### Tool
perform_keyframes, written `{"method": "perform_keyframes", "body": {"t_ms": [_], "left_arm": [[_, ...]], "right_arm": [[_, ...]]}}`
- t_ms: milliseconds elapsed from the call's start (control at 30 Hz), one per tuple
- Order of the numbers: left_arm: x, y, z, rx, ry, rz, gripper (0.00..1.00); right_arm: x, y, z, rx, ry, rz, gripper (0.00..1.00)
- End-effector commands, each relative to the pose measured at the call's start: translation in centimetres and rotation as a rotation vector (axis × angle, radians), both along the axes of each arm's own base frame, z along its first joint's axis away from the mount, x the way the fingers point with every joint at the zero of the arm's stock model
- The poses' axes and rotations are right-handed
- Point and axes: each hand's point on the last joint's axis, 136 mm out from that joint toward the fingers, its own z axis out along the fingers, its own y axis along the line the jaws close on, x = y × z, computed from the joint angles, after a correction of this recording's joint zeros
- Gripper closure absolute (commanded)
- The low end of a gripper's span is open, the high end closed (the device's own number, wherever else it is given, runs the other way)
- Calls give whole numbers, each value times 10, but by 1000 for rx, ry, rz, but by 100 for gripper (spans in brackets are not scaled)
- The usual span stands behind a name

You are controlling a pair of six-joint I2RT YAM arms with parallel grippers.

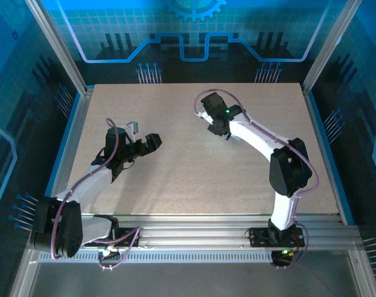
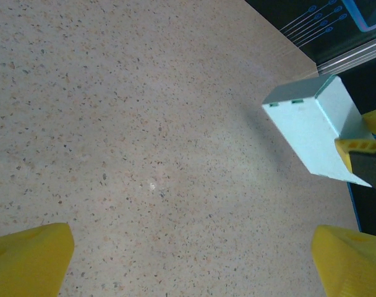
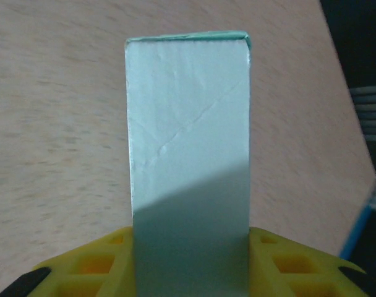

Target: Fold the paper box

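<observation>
The paper box is a pale mint folded box, standing upright between the yellow fingers of my right gripper, which is shut on its two sides. A faint crease runs across its facing panel. In the left wrist view the paper box hangs above the table at the right, with a yellow finger of the right gripper on it. My left gripper is open over bare table, nothing between its yellow fingertips. From above, the left gripper sits mid-left and the right gripper is past the table's centre.
The speckled beige table has metal rails on its sides and front. Blue-lit enclosure walls stand behind and beside it. The table's far edge runs close behind the box in the left wrist view.
</observation>
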Motion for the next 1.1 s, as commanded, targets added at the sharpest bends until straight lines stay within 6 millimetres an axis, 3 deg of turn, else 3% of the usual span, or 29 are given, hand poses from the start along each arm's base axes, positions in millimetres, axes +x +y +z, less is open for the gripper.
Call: {"method": "perform_keyframes", "body": {"t_ms": [0, 200, 267, 400, 500, 600, 733, 867, 967, 1067], "left_arm": [[0, 1, -3, -8, -4, -11, 1], [-1, 1, 1, 2, -12, -16, 1], [-2, 2, 2, 11, -13, -15, 1], [-3, 5, 3, 27, -23, -7, 1], [-1, 7, 4, 41, -34, -3, 1], [0, 13, 7, 77, -61, 10, 1], [-1, 44, 16, 231, -147, 110, 1], [-9, 89, 26, 474, -251, 260, 1], [-14, 114, 23, 601, -328, 337, 1], [-16, 129, 12, 659, -363, 376, 1]], "right_arm": [[10, -12, -14, -128, -78, -173, 59], [11, 16, -48, -155, -44, -175, 56], [10, 24, -49, -142, -39, -171, 47], [-2, 54, -38, 20, 14, -109, 14], [-16, 75, -22, 226, 65, -53, 4], [-25, 75, -9, 407, 64, -29, 2], [-29, 43, 9, 622, -20, -72, 0], [-39, -15, 18, 724, -188, -169, 0], [-50, -64, 12, 791, -288, -276, 0], [-62, -100, 3, 822, -363, -343, 0]]}}
